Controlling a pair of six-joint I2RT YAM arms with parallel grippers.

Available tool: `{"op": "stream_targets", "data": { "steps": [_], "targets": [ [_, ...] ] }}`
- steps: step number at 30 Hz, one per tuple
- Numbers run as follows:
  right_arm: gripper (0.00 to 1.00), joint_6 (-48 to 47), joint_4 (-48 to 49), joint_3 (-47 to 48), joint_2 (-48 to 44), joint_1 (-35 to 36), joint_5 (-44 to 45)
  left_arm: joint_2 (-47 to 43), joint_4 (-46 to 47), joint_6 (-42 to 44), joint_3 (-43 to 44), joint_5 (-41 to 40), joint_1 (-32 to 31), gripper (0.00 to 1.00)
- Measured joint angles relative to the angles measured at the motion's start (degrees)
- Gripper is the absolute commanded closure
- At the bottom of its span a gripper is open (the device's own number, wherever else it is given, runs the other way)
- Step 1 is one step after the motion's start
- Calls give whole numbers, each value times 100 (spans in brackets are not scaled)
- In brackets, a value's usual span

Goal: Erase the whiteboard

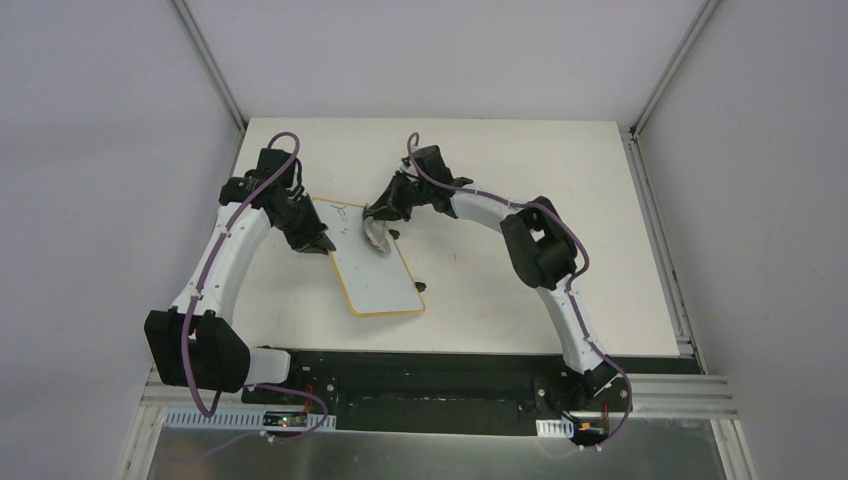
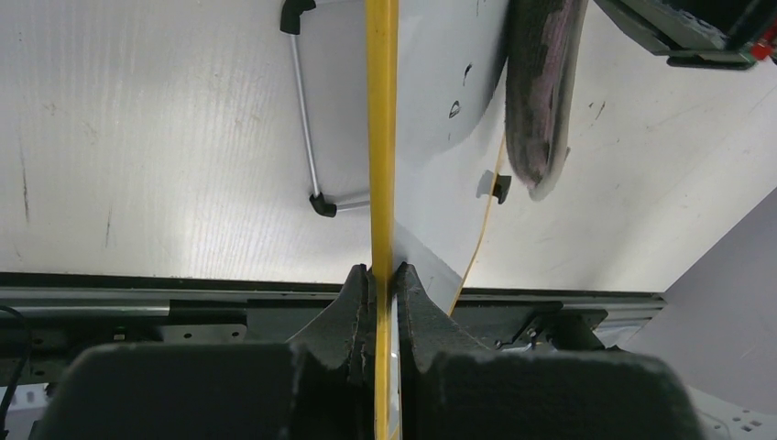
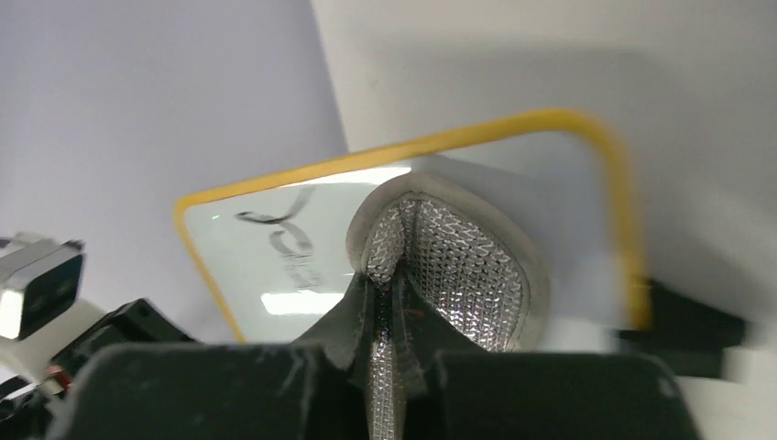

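The wiping step is judged to be in hand. The whiteboard (image 1: 385, 275) is being kept on the tabletop (image 1: 520, 170) between the two arms, somewhat to the left of centre, with its long side running away from the arm bases. Its tan-yellow rim (image 2: 381, 137) is being pinched at the far left edge by the left claw (image 2: 383, 275), whose fingers are pressed together on the thin edge, so the board is being steadied. A grey, mesh-textured wiping pad (image 3: 449, 266) is being pinched by the right claw (image 3: 394, 293) and is being pressed on the far part of the board's white face. In the left wrist view a thin metal stand (image 2: 305, 128) with black end caps is being shown beside the board's rim; whether the gripped edge is being raised off the tabletop cannot be told.

Black handwriting (image 3: 289, 240) is being left on the face just beside the pad, toward the corner nearest the left claw. For the next move, the pad is judged to need carrying sideways across those strokes with steady downward pressure, while the rim is being gripped firmly so the board is not being pushed along or tipped.

As to writing, the strokes are being seen only as a few looping marks, and no word can be read from them. Two or three small dark specks are also being shown on the face in the left wrist view. No brand or label is being shown on the board, pad or arms.
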Motion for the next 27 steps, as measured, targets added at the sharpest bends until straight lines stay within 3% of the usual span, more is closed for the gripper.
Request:
{"op": "stream_targets", "data": {
  "steps": [8,18,22,27],
  "targets": [
    [100,468,321,1436,155,920,-55,66,-68,20,44,-13,0,100],
    [100,562,927,378,177,380,-348,103,-125,39,81,-37,0,100],
    [100,391,632,197,199,144,-306,107,-118,39,83,-28,0,100],
    [100,0,-249,841,201,306,-72,116,-118,37,94,-24,0,100]
  ]
}}
